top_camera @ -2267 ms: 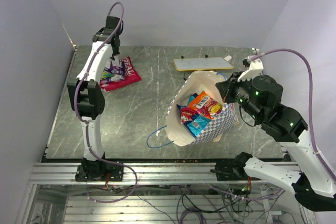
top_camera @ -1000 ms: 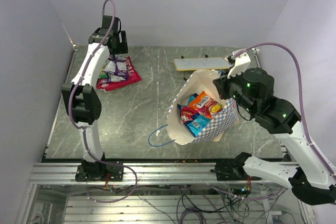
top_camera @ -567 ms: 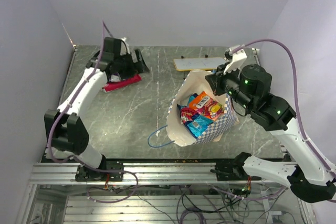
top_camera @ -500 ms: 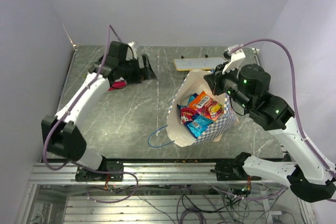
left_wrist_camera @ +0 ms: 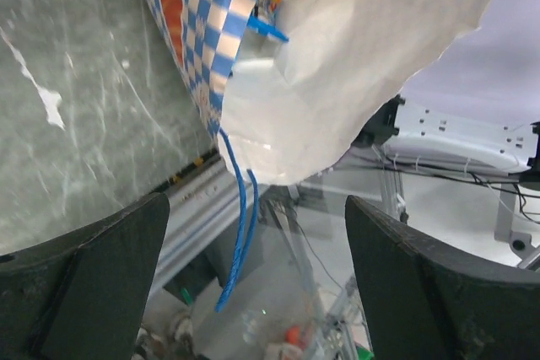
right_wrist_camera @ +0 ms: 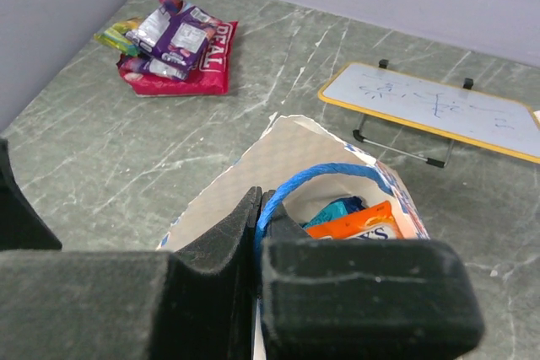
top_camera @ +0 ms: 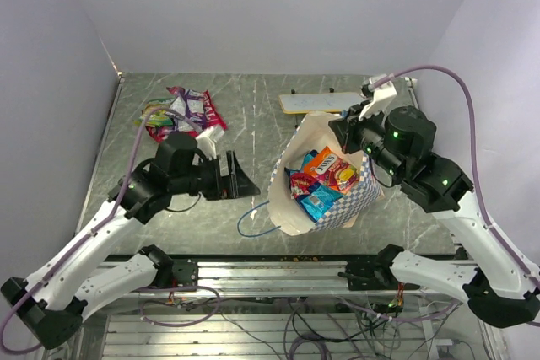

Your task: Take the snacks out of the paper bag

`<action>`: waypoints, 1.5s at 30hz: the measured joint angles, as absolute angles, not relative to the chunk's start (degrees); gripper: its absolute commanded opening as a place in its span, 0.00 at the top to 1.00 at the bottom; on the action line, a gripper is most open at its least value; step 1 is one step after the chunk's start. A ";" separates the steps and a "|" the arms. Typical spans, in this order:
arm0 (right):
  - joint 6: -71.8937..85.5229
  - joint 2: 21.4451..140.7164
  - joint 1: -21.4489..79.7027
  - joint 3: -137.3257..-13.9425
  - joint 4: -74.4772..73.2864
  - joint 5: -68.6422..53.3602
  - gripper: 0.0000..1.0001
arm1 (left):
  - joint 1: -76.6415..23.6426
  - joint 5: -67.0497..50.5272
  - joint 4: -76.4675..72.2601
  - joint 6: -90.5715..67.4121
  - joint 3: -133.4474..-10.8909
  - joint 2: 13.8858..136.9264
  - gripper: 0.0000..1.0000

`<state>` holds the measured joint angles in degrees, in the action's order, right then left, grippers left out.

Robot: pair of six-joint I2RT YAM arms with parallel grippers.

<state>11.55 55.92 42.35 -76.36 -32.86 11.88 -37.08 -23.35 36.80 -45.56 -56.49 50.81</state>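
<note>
The paper bag (top_camera: 337,200) sits open on the table (top_camera: 245,124), right of centre. Snacks (top_camera: 323,176) in orange, red and blue fill its interior. The right gripper (right_wrist_camera: 257,212) is at the far rim of the bag, jaws clamped on a blue cord handle (right_wrist_camera: 312,176). The left gripper (top_camera: 239,177) is just left of the bag, facing it, jaws wide apart and holding nothing. More packets (top_camera: 181,111) lie piled at the far left. A white board (top_camera: 325,103) stands behind the bag.
</note>
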 measured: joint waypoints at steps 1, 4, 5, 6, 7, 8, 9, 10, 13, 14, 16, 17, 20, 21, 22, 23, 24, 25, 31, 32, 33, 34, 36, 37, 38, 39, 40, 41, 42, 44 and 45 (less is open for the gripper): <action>11.55 55.66 42.35 -76.36 -32.91 12.27 1.00 | -38.13 -23.24 36.88 -46.81 -55.29 50.28 0.10; 11.11 54.39 42.35 -76.27 -33.21 13.13 1.00 | -42.41 -21.39 37.43 -49.82 -54.26 52.47 0.10; 10.63 53.91 42.35 -76.09 -33.21 13.26 1.00 | -43.90 -20.93 37.39 -50.28 -54.26 53.56 0.11; 10.13 53.28 42.35 -75.79 -33.10 13.56 1.00 | -45.78 -20.23 37.45 -50.72 -54.28 54.52 0.12; 9.69 52.71 42.35 -75.66 -33.28 14.13 1.00 | -48.10 -19.66 37.60 -51.07 -54.54 55.55 0.13; 9.28 52.34 42.35 -75.68 -33.23 14.94 1.00 | -50.54 -19.33 37.85 -51.20 -54.96 56.53 0.17; 8.84 52.14 42.35 -75.70 -33.17 15.90 1.00 | -53.08 -18.85 38.57 -51.20 -55.77 57.69 0.22; 8.29 52.10 42.35 -75.77 -33.08 16.91 1.00 | -55.51 -18.17 39.40 -51.11 -56.93 59.20 0.30; 6.31 52.82 42.35 -76.69 -33.04 20.01 1.00 | -60.31 -16.34 41.54 -50.33 -59.70 63.70 0.53; 5.23 53.45 42.35 -77.47 -33.08 20.88 1.00 | -61.14 -15.77 42.15 -49.93 -60.29 65.19 0.59; 2.52 54.78 42.35 -79.18 -33.28 21.65 1.00 | -62.06 -14.92 42.44 -49.58 -61.14 68.07 0.72; 0.58 55.53 42.33 -80.09 -33.50 21.74 1.00 | -62.37 -14.68 42.04 -49.52 -61.52 69.43 0.79; -5.37 57.74 42.35 -82.15 -34.35 23.64 1.00 | -62.83 -14.70 39.11 -49.47 -63.35 73.32 0.92; -7.49 58.22 42.35 -82.43 -34.54 24.62 1.00 | -63.11 -14.81 37.58 -49.39 -64.71 75.16 0.93; -9.85 58.52 42.35 -82.52 -34.61 25.43 1.00 | -63.44 -14.98 36.40 -49.28 -66.65 77.28 0.93; -12.49 58.65 42.33 -82.52 -34.63 26.09 1.00 | -63.64 -15.07 35.59 -49.15 -68.07 78.78 0.93; -15.09 58.67 42.33 -82.52 -34.61 26.52 1.00 | -64.03 -15.25 35.20 -48.75 -71.29 81.56 0.93; -17.80 58.67 42.28 -82.52 -34.54 26.96 1.00 | -64.47 -15.33 34.02 -48.21 -74.61 84.42 0.93; -30.61 60.53 39.40 -84.53 -34.68 28.99 1.00 | -65.36 -16.32 29.91 -45.93 -84.68 93.69 0.93; -32.14 61.76 38.11 -85.89 -34.98 28.58 1.00 | -65.43 -16.49 29.74 -45.47 -85.82 94.67 0.93; -33.01 62.87 36.99 -87.20 -35.11 28.03 1.00 | -65.47 -16.51 29.74 -45.10 -86.74 95.37 0.93; -34.00 64.82 34.89 -89.86 -35.99 26.46 1.00 | -65.47 -16.47 29.76 -44.71 -87.59 95.83 0.93; -34.89 68.14 31.44 -94.56 -37.26 23.70 1.00 | -65.47 -15.77 29.71 -43.90 -88.71 96.14 0.93; -35.00 69.45 30.00 -96.64 -37.89 22.33 1.00 | -65.47 -15.25 29.58 -43.68 -88.90 95.96 0.93; -35.00 70.41 28.93 -98.26 -38.26 21.10 1.00 | -65.47 -14.44 29.45 -43.48 -88.84 95.50 0.93; -34.89 71.09 27.97 -99.77 -38.74 19.51 1.00 | -65.45 -13.80 29.32 -43.46 -88.64 95.00 0.93; -34.50 71.22 27.31 -100.53 -39.00 17.61 1.00 | -65.34 -12.78 28.77 -43.46 -87.79 94.02 0.93; -34.06 70.91 27.14 -100.64 -39.22 16.43 1.00 | -65.30 -12.08 28.67 -43.51 -86.98 93.19 0.93; -33.32 70.30 27.05 -100.55 -39.35 14.46 1.00 | -65.10 -11.18 28.03 -43.59 -85.34 91.92 0.93; -31.40 68.38 26.94 -99.07 -39.09 9.87 1.00 | -64.60 -9.87 26.83 -44.27 -80.42 88.79 0.93; -30.35 67.02 26.92 -97.62 -38.92 7.05 1.00 | -64.34 -9.37 26.06 -44.69 -77.45 87.18 0.93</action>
<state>-30.35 67.02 26.92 -97.62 -38.92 7.05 -64.34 -9.37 26.06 -44.69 -77.45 87.18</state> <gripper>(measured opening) 0.004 0.078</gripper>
